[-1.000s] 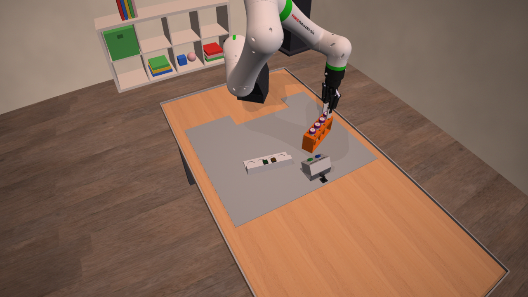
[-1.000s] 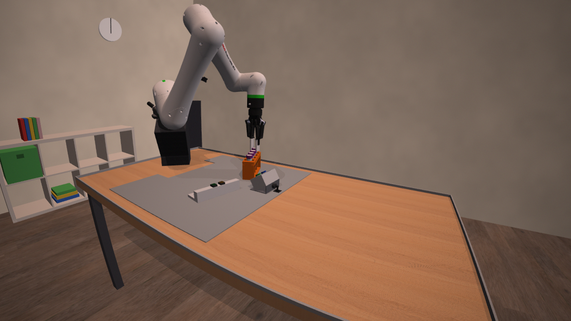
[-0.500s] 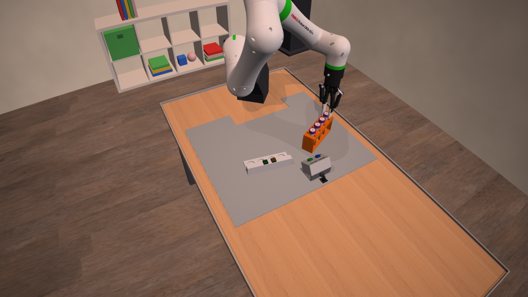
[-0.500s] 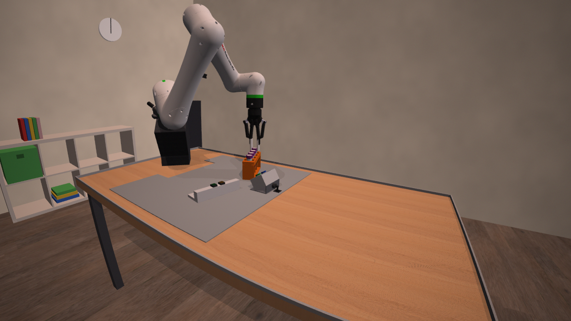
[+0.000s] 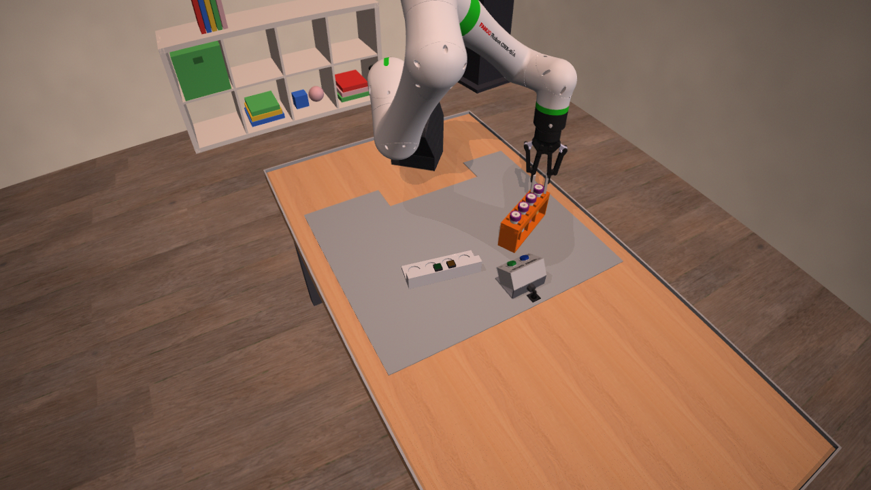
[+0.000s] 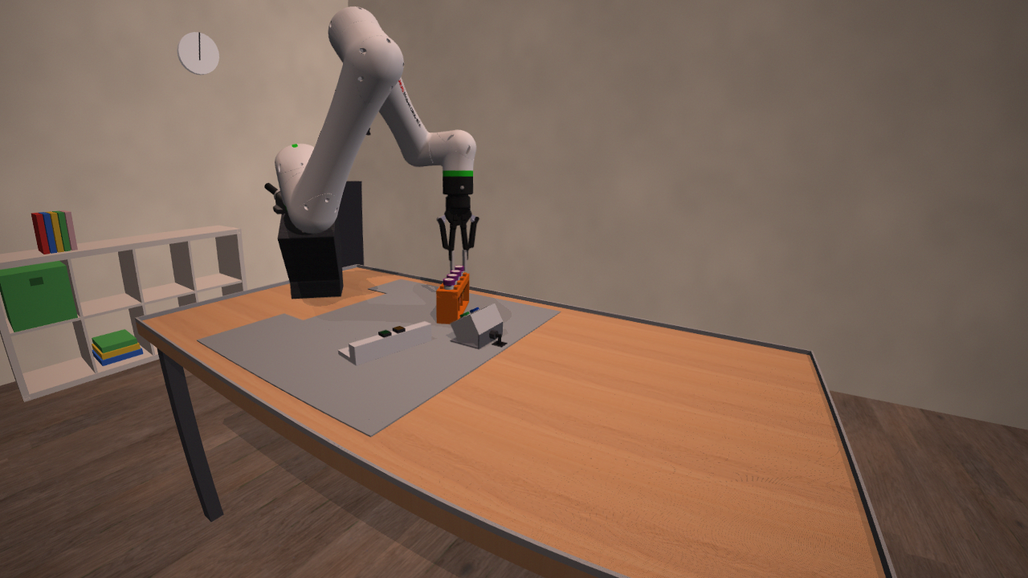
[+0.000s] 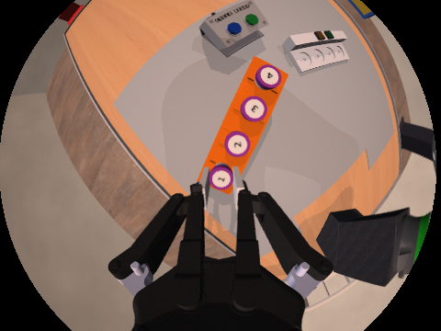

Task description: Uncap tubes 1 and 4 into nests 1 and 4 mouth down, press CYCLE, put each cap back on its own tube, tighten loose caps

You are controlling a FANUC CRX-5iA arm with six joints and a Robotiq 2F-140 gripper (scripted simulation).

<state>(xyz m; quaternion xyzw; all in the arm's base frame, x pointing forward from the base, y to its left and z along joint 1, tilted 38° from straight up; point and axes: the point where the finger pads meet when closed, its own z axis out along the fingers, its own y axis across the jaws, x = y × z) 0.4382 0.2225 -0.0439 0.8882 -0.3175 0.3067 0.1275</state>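
Note:
The orange decapping station (image 5: 523, 220) stands on the grey mat and holds four tubes with purple caps; it also shows in the wrist view (image 7: 242, 123). My gripper (image 7: 220, 175) hangs straight down over its end nearest the arm's base and is shut on the cap of tube 1 (image 7: 220, 178), which sits on its tube. The caps of tube 2 (image 7: 237, 143), tube 3 (image 7: 253, 108) and tube 4 (image 7: 268, 76) sit on their tubes. The white cap tray (image 5: 441, 267) lies to the left with its nests empty; both lamps on it look dark.
The small grey desk (image 5: 521, 275) with the blue key (image 7: 233, 28) and the green key (image 7: 250, 20) stands just in front of the station. The arm's black base (image 5: 417, 143) stands at the table's far end. A shelf (image 5: 267, 67) stands off the table.

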